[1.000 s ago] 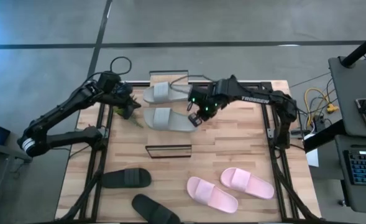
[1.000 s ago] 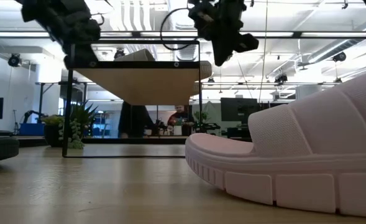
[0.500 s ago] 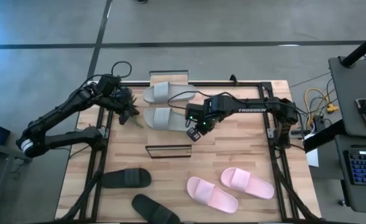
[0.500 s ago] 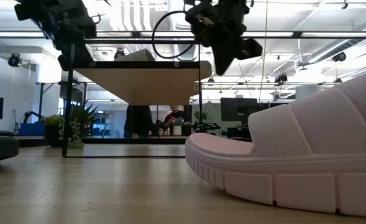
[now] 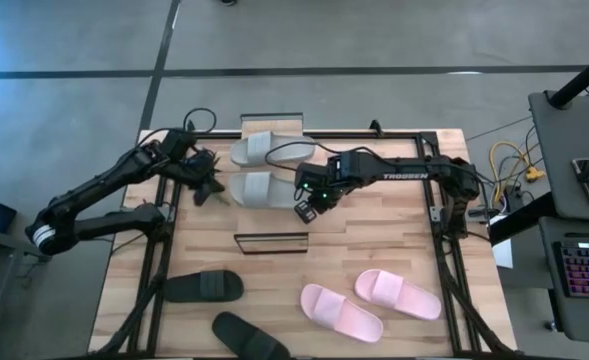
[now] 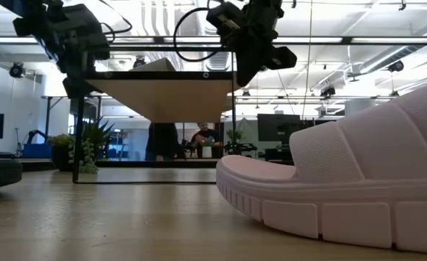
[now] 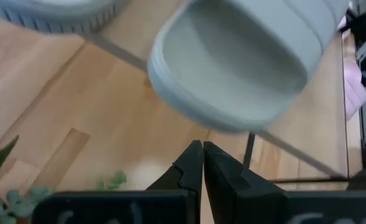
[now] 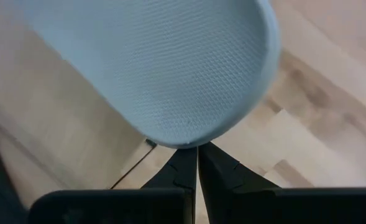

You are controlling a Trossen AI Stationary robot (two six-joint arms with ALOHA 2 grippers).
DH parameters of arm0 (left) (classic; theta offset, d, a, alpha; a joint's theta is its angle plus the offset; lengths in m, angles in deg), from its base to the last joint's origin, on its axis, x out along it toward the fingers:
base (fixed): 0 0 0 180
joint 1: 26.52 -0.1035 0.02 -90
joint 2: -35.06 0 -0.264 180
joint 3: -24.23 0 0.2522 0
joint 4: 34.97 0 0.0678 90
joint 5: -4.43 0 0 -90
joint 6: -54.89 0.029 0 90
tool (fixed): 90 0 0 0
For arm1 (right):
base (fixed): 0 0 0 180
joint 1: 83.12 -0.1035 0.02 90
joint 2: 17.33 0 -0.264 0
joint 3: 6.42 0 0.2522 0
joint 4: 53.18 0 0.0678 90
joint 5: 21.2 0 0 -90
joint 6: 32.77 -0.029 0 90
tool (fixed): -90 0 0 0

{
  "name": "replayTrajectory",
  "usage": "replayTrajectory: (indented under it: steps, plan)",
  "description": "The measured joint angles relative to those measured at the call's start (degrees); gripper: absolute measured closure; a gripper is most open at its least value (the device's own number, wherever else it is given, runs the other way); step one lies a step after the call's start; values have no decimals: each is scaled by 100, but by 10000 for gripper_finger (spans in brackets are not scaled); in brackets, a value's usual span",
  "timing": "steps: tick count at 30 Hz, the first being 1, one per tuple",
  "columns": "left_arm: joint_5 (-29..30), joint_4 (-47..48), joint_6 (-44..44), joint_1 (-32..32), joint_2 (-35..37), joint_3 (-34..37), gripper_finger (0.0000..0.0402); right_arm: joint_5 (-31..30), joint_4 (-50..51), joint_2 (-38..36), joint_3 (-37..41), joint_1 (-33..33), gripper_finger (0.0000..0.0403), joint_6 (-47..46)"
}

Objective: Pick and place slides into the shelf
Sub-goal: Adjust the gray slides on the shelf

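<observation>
Two grey slides (image 5: 264,148) (image 5: 266,189) lie side by side on the shelf's (image 6: 162,94) plank top. My right gripper (image 5: 302,208) (image 8: 197,152) is shut, its tips right at the rounded end of the nearer grey slide (image 8: 164,68). My left gripper (image 5: 210,178) (image 7: 202,149) is shut and points at that slide's other end (image 7: 232,68) from the table's left, with a small gap showing. The black slides (image 5: 204,287) (image 5: 249,335) and the pink slides (image 5: 341,310) (image 5: 399,292) rest on their soles on the table, near its near edge. My right gripper's shut fingertips (image 8: 186,158) stand right at the rounded end (image 8: 189,142) of the nearer grey slide, coming from the table's right side. Whether they touch it, I cannot tell. The slide lies flat on the shelf top.
A small green plant (image 5: 202,182) (image 6: 86,148) stands beside the shelf, below my left gripper. The shelf's thin black frame (image 5: 271,240) stands out toward the near side. Black frame rails (image 5: 439,230) run along the table's left and right sides. People show in the room behind (image 6: 209,138).
My right gripper has moved toward the table's near edge and a little to the left, from the right end of the nearer grey slide to that end's near corner. My left gripper has shifted slightly toward the near edge. Both have stayed shut.
</observation>
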Motion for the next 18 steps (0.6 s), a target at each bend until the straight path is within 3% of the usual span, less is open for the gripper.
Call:
replayTrajectory:
  steps: [7, 18]
  plan:
    - [56, -566, -27, -9, -218, 8, 402, -59, 24, 0, 0, 282, 394, 99]
    - [233, -657, 37, -7, -408, 8, 402, -119, -29, -2, 0, 526, 394, 265]
